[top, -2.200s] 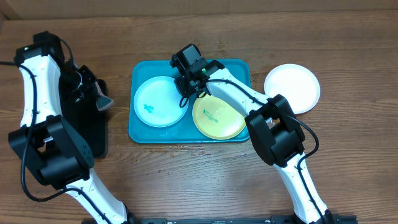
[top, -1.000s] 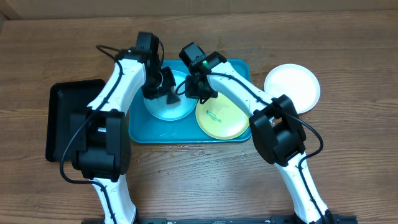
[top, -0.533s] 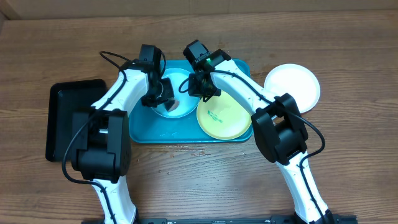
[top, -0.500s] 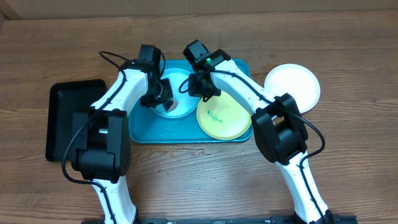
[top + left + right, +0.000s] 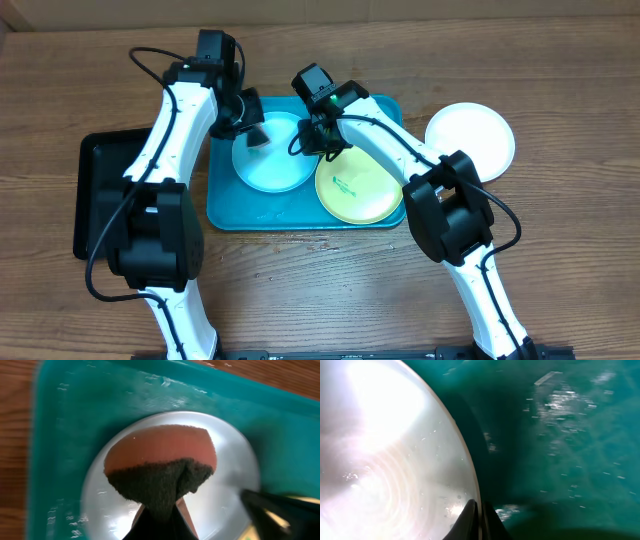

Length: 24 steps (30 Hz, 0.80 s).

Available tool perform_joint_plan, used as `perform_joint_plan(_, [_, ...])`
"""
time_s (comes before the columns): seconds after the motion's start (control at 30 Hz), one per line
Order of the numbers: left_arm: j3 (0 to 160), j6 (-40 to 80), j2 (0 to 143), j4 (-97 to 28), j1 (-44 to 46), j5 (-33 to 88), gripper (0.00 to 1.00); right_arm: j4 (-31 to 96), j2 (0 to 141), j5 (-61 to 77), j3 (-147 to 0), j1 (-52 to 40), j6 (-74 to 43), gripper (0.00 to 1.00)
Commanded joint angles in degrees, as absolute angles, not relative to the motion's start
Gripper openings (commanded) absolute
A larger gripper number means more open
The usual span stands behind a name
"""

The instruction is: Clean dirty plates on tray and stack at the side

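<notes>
The teal tray [image 5: 225,205] holds a light blue plate [image 5: 270,165] and a yellow-green plate [image 5: 360,195] with a green smear. A white plate [image 5: 470,140] lies on the table to the right of the tray. My left gripper [image 5: 248,125] is shut on a brown sponge [image 5: 160,452] with a dark scouring side, over the far-left edge of the light blue plate [image 5: 230,480]. My right gripper [image 5: 312,138] is shut on that plate's far-right rim; in the right wrist view its fingers [image 5: 470,515] pinch the rim of the plate [image 5: 385,460] over the tray [image 5: 560,450].
A black tray [image 5: 100,190] lies on the wooden table left of the teal tray. Both arms cross over the teal tray's far half. In the left wrist view the tray's [image 5: 65,435] wet bottom shows around the plate.
My left gripper has moved with the sponge from the middle of the light blue plate toward the tray's far-left corner. The plate's smear no longer shows. The right gripper stays on the rim.
</notes>
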<state>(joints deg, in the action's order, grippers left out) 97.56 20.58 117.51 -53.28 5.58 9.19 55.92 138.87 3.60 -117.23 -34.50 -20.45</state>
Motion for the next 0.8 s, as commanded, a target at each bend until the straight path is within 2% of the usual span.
perform_joint_plan(0.0, [95.8, 20.2, 119.1, -51.5, 7.0, 16.7, 0.04, 55.4, 139.3, 5.5, -117.4, -36.3, -15.8, 0.04])
perform_joint_plan(0.3, [95.2, 19.4, 126.8, -54.0, 7.4, 13.7, 0.04, 54.9, 139.3, 5.4, -117.3, -36.3, -15.8, 0.04])
perform_joint_plan(0.63, [96.0, 19.8, 127.7, -63.0, 6.4, -19.0, 0.04, 56.1, 139.3, 3.9, -117.3, -36.3, -15.8, 0.04])
perform_joint_plan(0.77, [98.9, 22.1, 127.7, -67.7, 6.3, -26.7, 0.04, 56.1, 139.3, 3.9, -117.3, -36.3, -15.8, 0.04])
